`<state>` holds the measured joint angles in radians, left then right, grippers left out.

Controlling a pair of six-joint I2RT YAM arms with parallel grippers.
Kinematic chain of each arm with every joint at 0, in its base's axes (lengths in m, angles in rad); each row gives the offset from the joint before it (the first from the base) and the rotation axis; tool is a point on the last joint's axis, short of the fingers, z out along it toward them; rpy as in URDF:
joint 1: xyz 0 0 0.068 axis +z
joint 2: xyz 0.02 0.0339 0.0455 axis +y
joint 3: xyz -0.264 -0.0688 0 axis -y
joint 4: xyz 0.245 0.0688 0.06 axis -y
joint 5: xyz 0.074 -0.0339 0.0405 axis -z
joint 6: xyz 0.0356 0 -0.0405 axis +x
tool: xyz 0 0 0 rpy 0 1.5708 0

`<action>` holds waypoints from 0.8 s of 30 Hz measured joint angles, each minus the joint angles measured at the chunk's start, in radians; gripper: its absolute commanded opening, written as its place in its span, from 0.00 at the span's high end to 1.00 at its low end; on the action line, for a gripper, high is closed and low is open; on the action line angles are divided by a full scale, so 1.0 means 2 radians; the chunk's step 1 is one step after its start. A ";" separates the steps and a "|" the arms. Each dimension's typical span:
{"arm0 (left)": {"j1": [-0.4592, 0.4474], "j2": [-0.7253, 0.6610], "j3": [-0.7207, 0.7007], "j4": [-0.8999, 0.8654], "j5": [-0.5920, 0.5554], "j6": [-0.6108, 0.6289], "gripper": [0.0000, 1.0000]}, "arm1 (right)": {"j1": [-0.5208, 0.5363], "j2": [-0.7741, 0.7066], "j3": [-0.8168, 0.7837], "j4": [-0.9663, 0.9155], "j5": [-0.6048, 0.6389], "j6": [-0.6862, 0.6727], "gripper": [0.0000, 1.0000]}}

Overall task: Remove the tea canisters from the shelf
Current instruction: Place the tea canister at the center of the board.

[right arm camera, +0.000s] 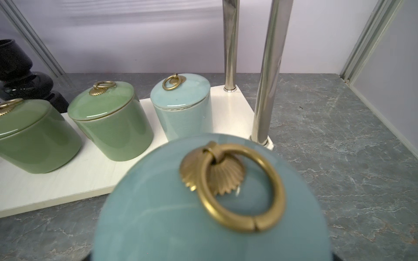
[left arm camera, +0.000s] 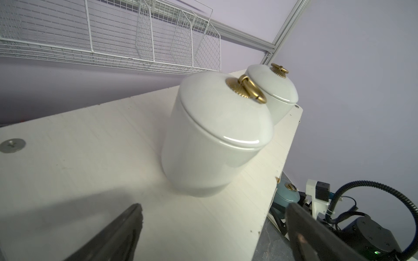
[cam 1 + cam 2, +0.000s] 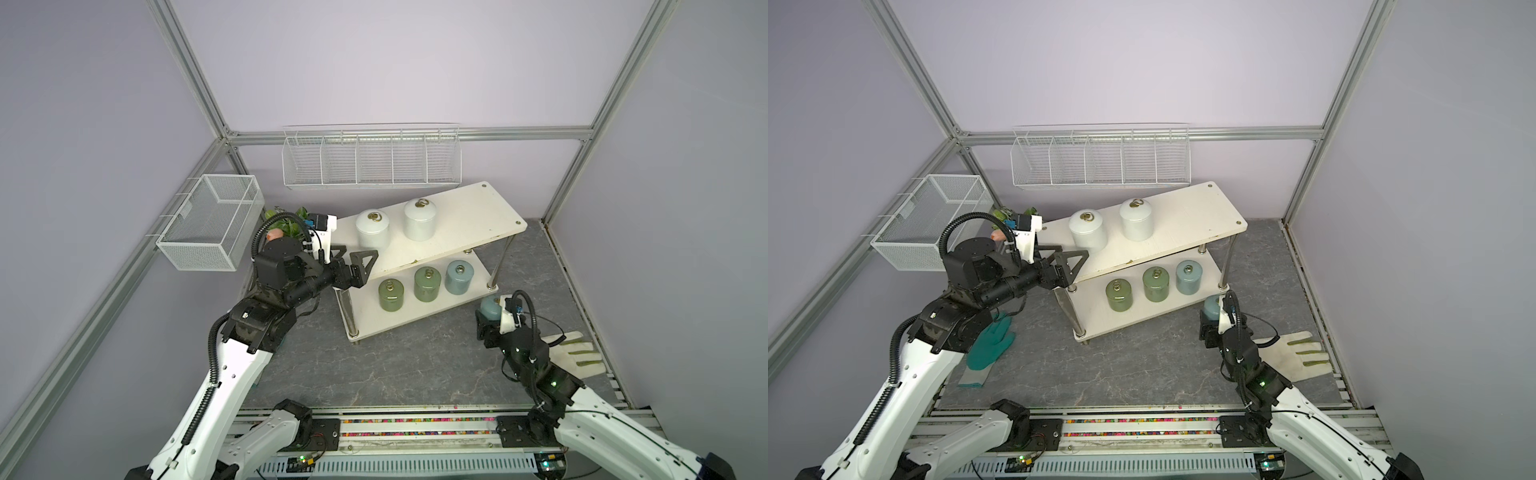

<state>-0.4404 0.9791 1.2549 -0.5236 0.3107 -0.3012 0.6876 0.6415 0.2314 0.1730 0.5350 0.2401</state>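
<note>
Right fingers (image 3: 482, 322) grip a pale blue tea canister (image 3: 491, 308), off the shelf (image 3: 469, 212) beside its leg; next, set it on the tabletop (image 3: 415, 365). Left fingers (image 3: 366, 262), spread wide, must close around the nearer white canister (image 3: 372, 228) on the top tier.

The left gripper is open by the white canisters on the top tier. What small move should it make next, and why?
Probably ease the left gripper forward until its open jaws straddle the nearer white canister, then close. That canister stands upright on the shelf just ahead of the fingertips, not yet between them.
</note>
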 measured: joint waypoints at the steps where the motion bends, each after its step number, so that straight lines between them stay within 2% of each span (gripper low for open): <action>1: 0.000 -0.003 0.000 -0.003 -0.001 0.000 0.00 | 0.002 0.008 -0.001 0.009 0.000 0.000 0.39; 24: -0.009 -0.028 0.000 -0.021 -0.019 0.002 0.00 | 0.026 0.253 -0.052 0.197 0.026 0.008 0.38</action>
<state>-0.4587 0.9230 1.2549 -0.5659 0.2718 -0.2981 0.7391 1.1484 0.1272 0.5674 0.5869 0.2565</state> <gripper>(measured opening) 0.997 0.796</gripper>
